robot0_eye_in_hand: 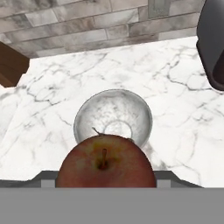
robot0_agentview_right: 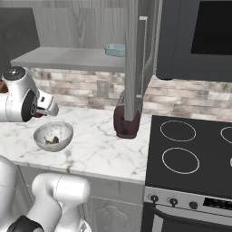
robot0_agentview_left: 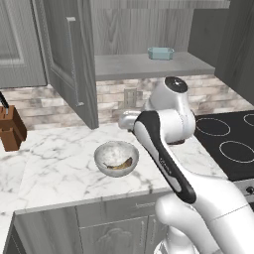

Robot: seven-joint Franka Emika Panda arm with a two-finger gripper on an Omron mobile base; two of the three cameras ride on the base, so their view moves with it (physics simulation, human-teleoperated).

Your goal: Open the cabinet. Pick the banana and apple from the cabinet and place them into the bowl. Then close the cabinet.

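While the jaws grip it, the dark red apple (robot0_eye_in_hand: 106, 162) shows its short stem above the bowl (robot0_eye_in_hand: 112, 114).

I can read no writing, label, brand, number or sign anywhere around my gripper. The apple (robot0_eye_in_hand: 106, 162) close in front of my fingers has plain red skin, the bowl (robot0_eye_in_hand: 113, 116) just beyond it is unmarked, and the marble counter (robot0_eye_in_hand: 175, 113) around them carries only veining. The stove (robot0_agentview_right: 190, 154) has small marks by its knobs (robot0_agentview_right: 173, 200), but they are too small to make out.
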